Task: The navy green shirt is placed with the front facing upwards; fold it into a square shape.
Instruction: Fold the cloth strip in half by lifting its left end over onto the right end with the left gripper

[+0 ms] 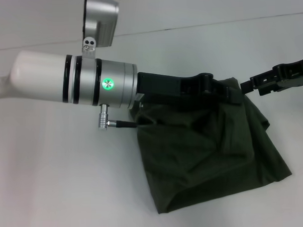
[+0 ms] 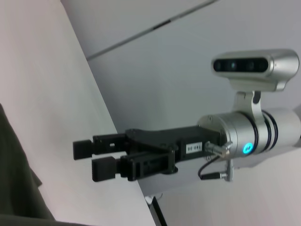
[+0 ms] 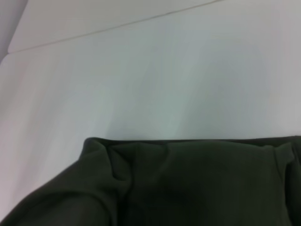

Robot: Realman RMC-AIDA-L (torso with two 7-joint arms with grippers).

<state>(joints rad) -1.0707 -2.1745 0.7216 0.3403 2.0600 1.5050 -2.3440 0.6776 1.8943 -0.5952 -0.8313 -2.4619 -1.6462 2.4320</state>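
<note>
Navy green folded shirt (image 1: 208, 156) under left claw (image 1: 225, 93); right claw (image 1: 245, 84) wide open beside it.

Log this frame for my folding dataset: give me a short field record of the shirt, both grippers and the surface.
shirt: navy green shirt, folded into a rough, wrinkled square, plain side up, no print showing
surface: white table
left gripper: at the shirt's far edge, over the fabric; grip hidden
right gripper: just beyond the shirt's far right corner, empty, fingers wide open
fold state: folded, edges uneven
</note>
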